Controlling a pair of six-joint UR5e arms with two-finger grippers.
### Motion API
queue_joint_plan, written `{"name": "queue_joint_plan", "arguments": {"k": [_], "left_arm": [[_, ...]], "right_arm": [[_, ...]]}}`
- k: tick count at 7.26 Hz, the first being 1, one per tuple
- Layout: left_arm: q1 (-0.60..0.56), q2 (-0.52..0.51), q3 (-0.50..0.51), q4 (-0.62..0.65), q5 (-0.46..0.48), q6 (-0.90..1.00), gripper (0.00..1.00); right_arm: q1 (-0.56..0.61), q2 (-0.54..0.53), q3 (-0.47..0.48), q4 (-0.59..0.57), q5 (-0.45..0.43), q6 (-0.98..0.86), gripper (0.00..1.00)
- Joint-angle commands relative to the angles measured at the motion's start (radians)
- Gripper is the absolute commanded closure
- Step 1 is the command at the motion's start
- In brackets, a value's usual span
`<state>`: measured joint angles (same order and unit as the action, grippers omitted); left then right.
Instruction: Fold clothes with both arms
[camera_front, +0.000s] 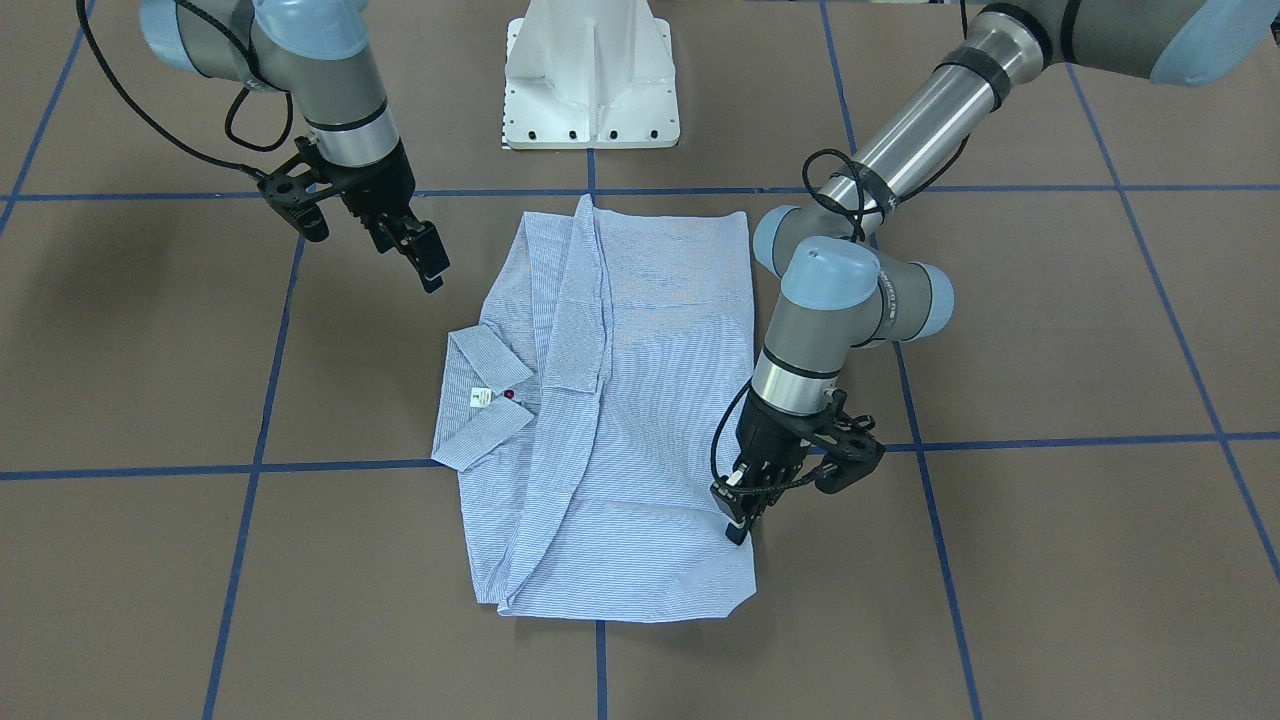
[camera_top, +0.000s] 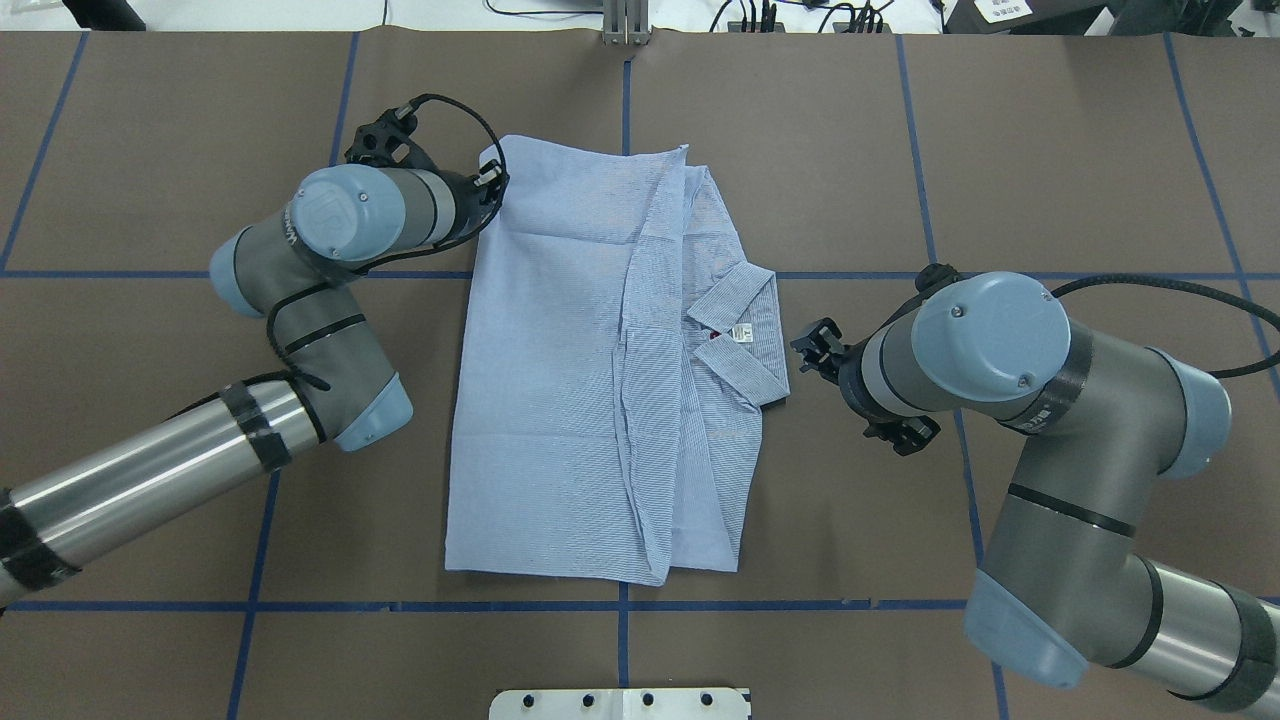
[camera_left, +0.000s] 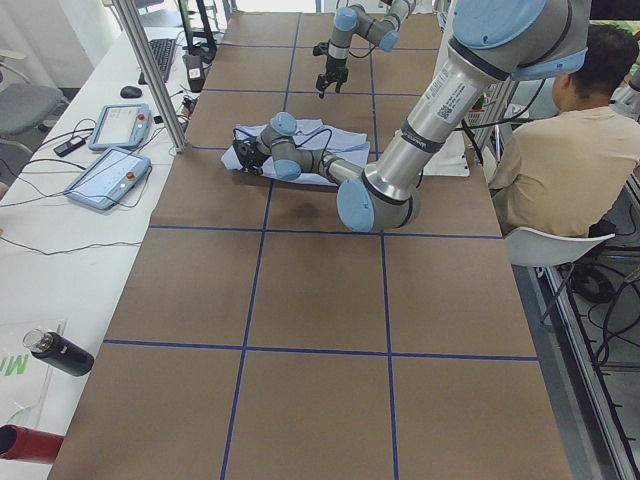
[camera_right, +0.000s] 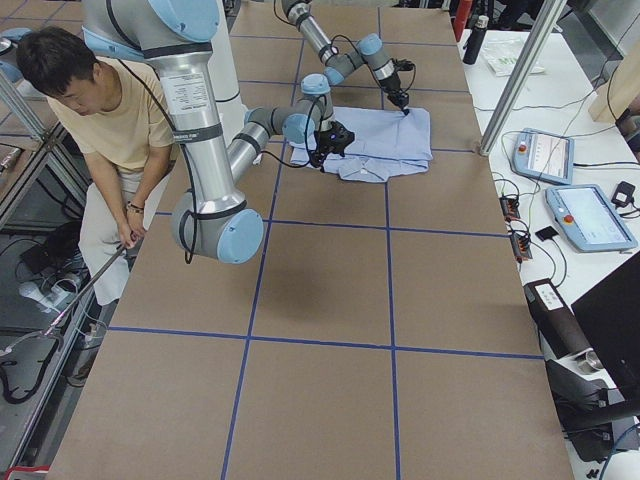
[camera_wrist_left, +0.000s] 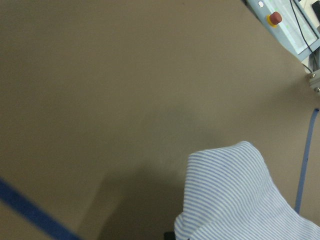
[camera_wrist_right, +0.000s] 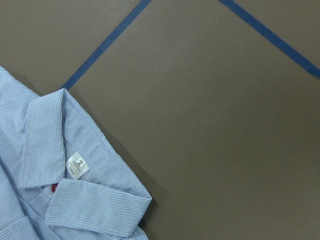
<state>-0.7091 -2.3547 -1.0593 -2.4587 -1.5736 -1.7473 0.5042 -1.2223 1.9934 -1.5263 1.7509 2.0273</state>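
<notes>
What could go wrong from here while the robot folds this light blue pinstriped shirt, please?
1. The left arm's fingers seem to pinch only the edge of the light blue pinstriped shirt; a pull might slip it free or drag the folded layers.
2. The right arm's fingers hang off the cloth beside the collar, so a one-sided lift may skew the fold.

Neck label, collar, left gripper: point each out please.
neck label (camera_wrist_right: 77, 165), right wrist view, centre of the white tag.
collar (camera_front: 487, 352), front-facing view, flap nearer the robot.
left gripper (camera_front: 738, 528), front-facing view, fingertips at shirt (camera_front: 650, 420) edge.
</notes>
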Motion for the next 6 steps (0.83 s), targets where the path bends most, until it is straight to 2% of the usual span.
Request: {"name": "queue_joint_plan", "arguments": {"k": [1,2,3,4,5,6], "left_arm": [[-0.026,0.026,-0.049,-0.011,-0.060,0.046,0.18],[-0.074,0.120,-0.189,0.000,-0.171,0.060,0.18],[-0.123,0.211,-0.317,0.010,-0.254,0.083,0.18],[-0.159,0.288,-0.409,0.012,-0.294,0.121,0.18],[-0.194,0.348,-0.465,0.012,-0.333,0.158,0.18],[-0.216,0.379,-0.491,0.012,-0.354,0.169,0.18]], "right_arm": [[-0.019,0.094,-0.069,0.008,-0.017,-0.010,0.00],[-0.044,0.142,-0.143,0.119,-0.066,-0.009,0.00],[-0.126,0.145,-0.190,0.258,-0.191,-0.013,0.00],[-0.157,0.212,-0.253,0.246,-0.236,-0.013,0.00],[-0.189,0.260,-0.293,0.192,-0.232,-0.027,0.00],[-0.211,0.286,-0.300,0.107,-0.209,-0.173,0.00]]}}
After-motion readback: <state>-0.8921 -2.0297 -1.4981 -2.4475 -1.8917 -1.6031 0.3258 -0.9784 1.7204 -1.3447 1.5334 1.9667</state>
